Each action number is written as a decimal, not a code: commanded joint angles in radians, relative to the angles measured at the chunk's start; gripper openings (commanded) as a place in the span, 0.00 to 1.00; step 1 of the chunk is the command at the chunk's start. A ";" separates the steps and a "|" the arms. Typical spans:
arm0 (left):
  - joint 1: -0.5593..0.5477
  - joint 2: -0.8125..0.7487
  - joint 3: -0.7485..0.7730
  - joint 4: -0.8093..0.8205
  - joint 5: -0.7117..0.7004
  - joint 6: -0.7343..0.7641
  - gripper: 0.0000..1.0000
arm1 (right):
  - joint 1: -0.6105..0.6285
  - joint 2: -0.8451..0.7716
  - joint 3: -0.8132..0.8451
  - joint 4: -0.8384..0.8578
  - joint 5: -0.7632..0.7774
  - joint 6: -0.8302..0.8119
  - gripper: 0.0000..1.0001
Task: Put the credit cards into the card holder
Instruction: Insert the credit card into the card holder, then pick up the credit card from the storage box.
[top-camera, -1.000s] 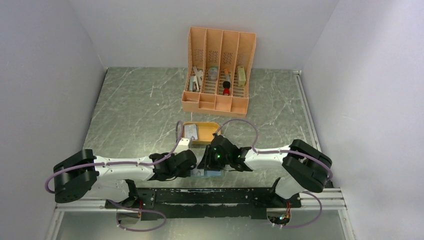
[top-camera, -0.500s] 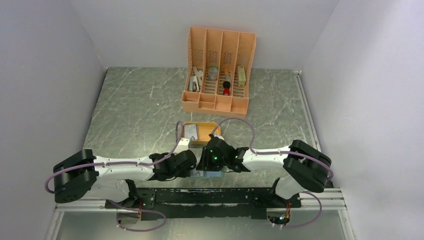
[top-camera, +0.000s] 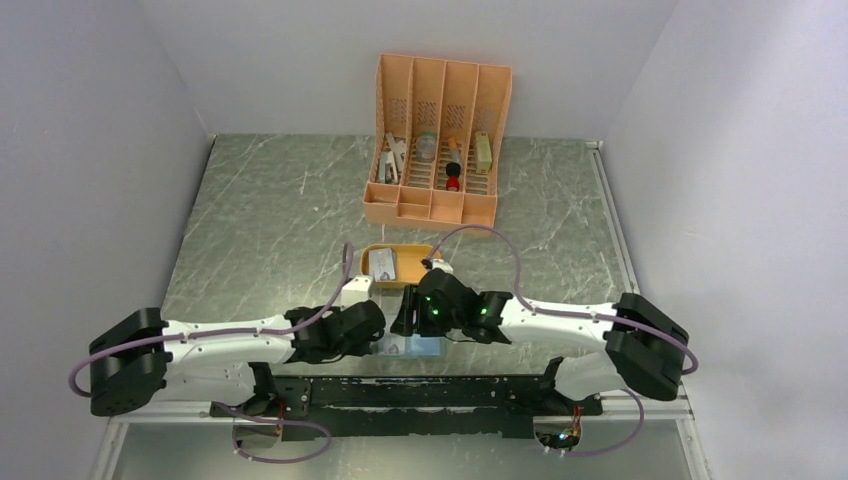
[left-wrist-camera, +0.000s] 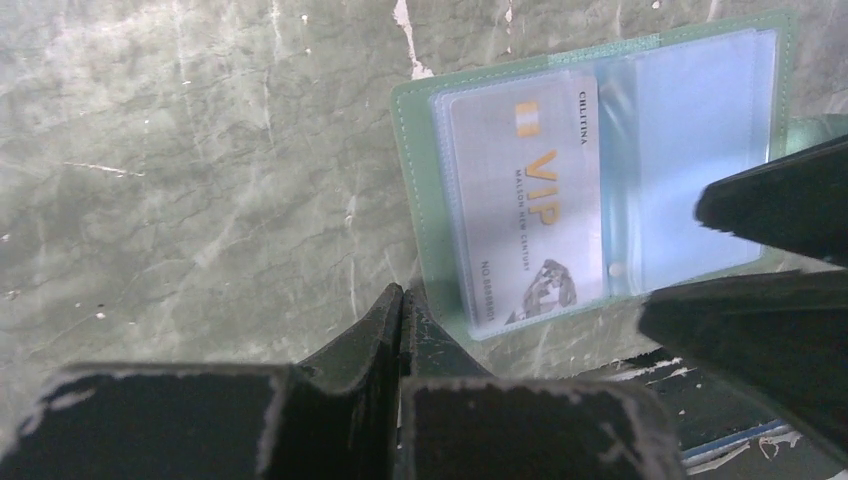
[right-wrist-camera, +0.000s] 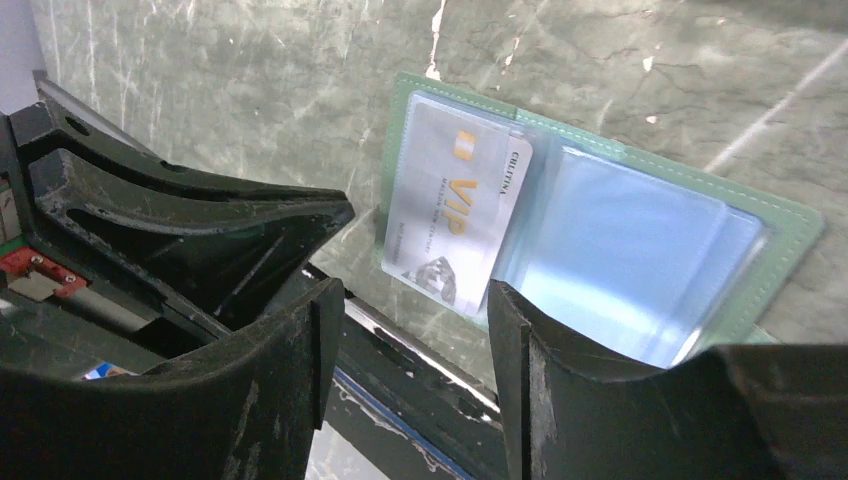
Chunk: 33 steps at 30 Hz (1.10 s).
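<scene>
The card holder (left-wrist-camera: 700, 120) lies open on the marble near the table's front edge, green with clear pockets. One credit card (left-wrist-camera: 525, 200), pale with gold "VIP" lettering, sits in its left pocket; the right pocket looks bare. My left gripper (left-wrist-camera: 402, 300) is shut, nothing between its jaws, tips at the holder's lower left edge. My right gripper (right-wrist-camera: 415, 310) stands open just above the holder's (right-wrist-camera: 640, 240) near edge, holding nothing. Seen from above, both grippers hide most of the holder (top-camera: 415, 348). Another credit card (top-camera: 384, 265) lies in the orange tray.
The orange oval tray (top-camera: 427, 250) sits just beyond the two grippers. A tall orange slotted organizer (top-camera: 440, 120) with small items stands at the back. The black mounting rail (top-camera: 440, 390) runs close in front of the holder. Grey walls close in both sides.
My right gripper has opened wider and risen slightly. Both elbows have moved outward. The left gripper stays shut at the holder.
</scene>
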<state>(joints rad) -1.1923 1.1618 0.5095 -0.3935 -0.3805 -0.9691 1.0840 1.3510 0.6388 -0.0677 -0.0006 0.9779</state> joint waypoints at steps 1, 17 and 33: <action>-0.007 -0.048 0.030 -0.078 -0.040 -0.008 0.05 | -0.004 -0.071 0.018 -0.121 0.083 -0.036 0.58; -0.006 -0.460 0.071 -0.264 -0.246 -0.002 0.51 | -0.153 0.028 0.188 -0.052 0.116 -0.222 0.55; -0.005 -0.531 0.041 -0.337 -0.226 -0.056 0.50 | -0.328 0.470 0.472 -0.002 -0.137 -0.229 0.68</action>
<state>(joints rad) -1.1934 0.6525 0.5617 -0.7120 -0.5987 -1.0103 0.7605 1.7821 1.0729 -0.0505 -0.1169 0.7650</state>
